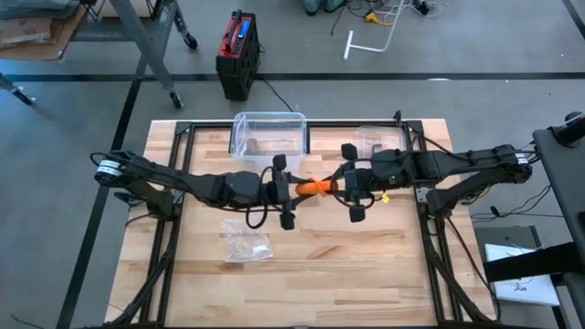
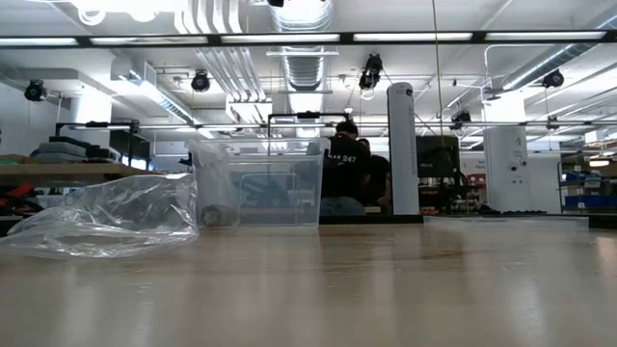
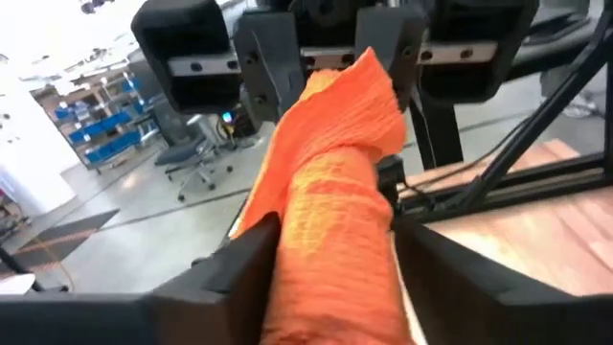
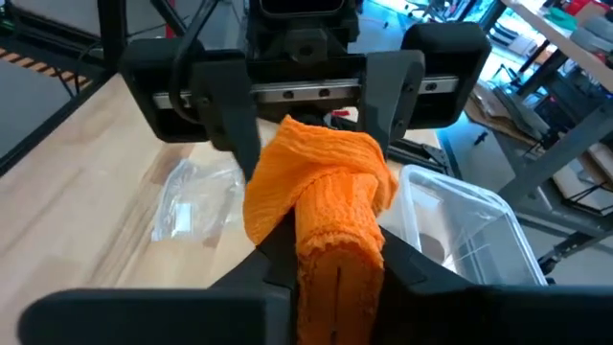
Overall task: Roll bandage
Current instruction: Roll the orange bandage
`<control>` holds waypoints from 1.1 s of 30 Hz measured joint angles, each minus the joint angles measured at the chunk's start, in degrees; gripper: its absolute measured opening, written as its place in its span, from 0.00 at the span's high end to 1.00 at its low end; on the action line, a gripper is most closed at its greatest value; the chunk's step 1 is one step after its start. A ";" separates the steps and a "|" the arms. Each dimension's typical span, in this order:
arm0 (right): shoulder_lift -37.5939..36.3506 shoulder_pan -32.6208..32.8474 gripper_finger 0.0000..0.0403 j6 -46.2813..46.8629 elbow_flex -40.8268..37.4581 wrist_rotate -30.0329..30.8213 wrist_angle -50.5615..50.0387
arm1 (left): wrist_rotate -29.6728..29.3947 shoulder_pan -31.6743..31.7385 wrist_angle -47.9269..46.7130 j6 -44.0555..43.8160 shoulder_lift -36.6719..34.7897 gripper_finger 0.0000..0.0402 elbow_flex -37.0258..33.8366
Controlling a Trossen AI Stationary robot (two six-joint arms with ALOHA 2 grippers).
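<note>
Rolling looks midway: the right gripper (image 1: 340,186) is clamped on the orange bandage (image 1: 315,187), the left gripper (image 1: 294,190) stands apart around it and must re-grip.

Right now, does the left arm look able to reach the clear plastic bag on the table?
Probably yes, but not at once. The plastic bag lies uncovered just in front of the left gripper. However, that gripper meets the right gripper at the orange bandage, raised above the table.

Overhead camera straight down on table (image 1: 302,265), tabletop-level camera facing room, both wrist cameras close on orange bandage (image 3: 335,220)
</note>
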 joint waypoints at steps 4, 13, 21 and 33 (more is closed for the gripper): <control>0.00 0.02 0.75 0.32 0.17 -0.20 -0.12 | -0.59 0.02 -5.09 -0.15 0.06 0.69 2.22; -0.68 1.70 0.48 -6.10 10.59 9.36 -9.61 | -5.21 0.12 -18.91 -3.22 0.13 0.87 8.34; 1.22 4.52 0.40 0.42 13.06 10.59 -11.43 | -11.02 0.12 -26.27 -6.84 0.00 0.86 13.58; 10.01 4.33 0.67 8.39 15.49 23.26 -11.10 | -14.07 0.11 -26.63 -6.81 -0.04 0.85 13.64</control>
